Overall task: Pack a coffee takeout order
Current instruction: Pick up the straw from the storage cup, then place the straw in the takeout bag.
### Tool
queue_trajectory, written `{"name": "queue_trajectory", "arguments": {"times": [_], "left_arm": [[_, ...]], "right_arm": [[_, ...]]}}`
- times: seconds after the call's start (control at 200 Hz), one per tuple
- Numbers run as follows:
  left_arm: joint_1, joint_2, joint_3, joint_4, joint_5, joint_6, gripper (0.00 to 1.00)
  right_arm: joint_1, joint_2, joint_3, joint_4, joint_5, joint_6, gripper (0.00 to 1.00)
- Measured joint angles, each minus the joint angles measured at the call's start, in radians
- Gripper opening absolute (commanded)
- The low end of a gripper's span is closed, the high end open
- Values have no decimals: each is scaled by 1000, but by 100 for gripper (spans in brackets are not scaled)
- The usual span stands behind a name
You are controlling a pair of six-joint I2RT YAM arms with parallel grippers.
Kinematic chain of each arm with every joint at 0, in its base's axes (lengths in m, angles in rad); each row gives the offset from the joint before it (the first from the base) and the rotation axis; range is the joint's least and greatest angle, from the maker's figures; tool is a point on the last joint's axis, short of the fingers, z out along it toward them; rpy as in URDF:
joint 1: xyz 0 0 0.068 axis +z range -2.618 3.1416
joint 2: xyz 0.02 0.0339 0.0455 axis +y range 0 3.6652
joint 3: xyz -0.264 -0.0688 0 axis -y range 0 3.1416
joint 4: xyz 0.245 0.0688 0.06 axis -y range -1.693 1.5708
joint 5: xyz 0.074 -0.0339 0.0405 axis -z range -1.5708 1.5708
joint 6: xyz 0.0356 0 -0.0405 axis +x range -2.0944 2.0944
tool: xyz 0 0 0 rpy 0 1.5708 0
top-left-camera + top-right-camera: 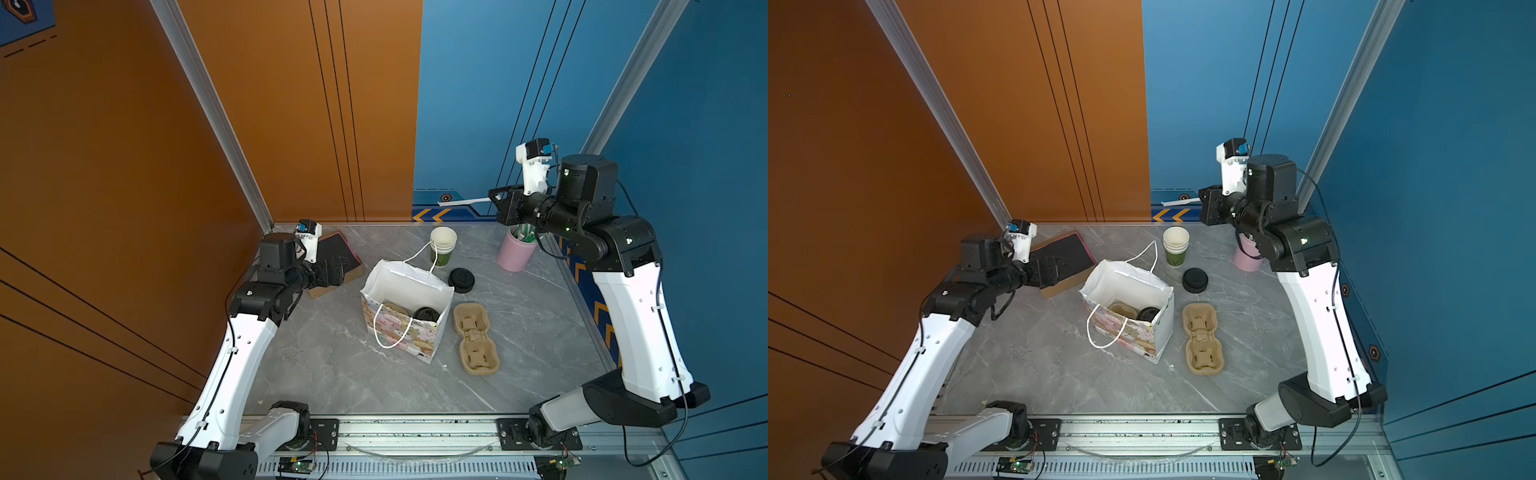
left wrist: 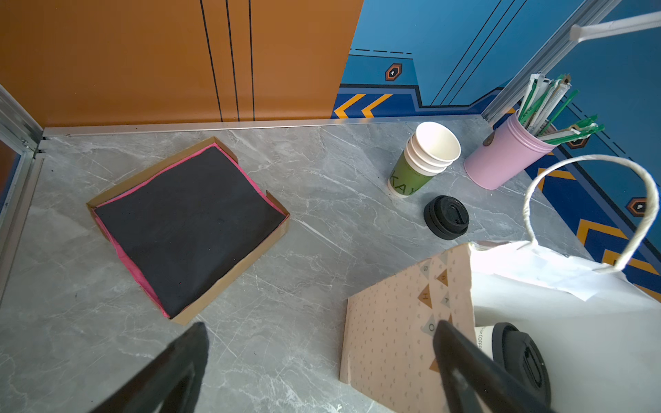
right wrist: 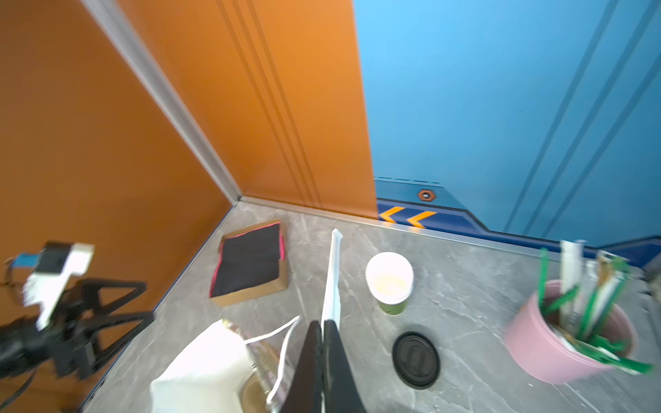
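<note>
Robot lab test cell: aluminium frame post point(image 1: 216, 118), orange wall panel point(image 1: 104, 145), arm-mounting rail point(image 1: 415, 432) at near edge, marble-look tabletop point(image 1: 332, 374)

Orange wall point(image 1: 124, 145), blue wall point(image 1: 469, 104), marbled tabletop point(image 1: 332, 374).

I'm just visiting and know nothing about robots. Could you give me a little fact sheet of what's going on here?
Bag: paper bag, standing open
In bag: lidded cup
Right end effector: shut on white-wrapped straw, held high
Left end effector: open, empty, near the napkin tray
Black napkin: in cardboard tray, not yet packed
Also on table: cup stack, loose lid, pink straw holder, cup carriers
</note>
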Motion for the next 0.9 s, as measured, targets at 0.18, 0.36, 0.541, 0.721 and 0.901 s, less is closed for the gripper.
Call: {"name": "queue_trajectory", "arguments": {"times": [0.18, 0.36, 0.541, 0.721, 0.901], "left_arm": [[-2, 5, 0, 0, 3, -2, 98], [-7, 8, 0, 0, 3, -8, 98], [-10, 9, 0, 0, 3, -8, 98], [-14, 19, 0, 0, 3, -8, 98], [-14, 30, 0, 0, 2, -8, 98]], "right_arm": [[138, 0, 4, -62, -62, -46, 0], [225, -9, 0, -126, -65, -98, 0], [256, -40, -45, -162, -84, -122, 0], [269, -61, -79, -179, -103, -137, 0], [282, -61, -106, -198, -102, -158, 0]]}}
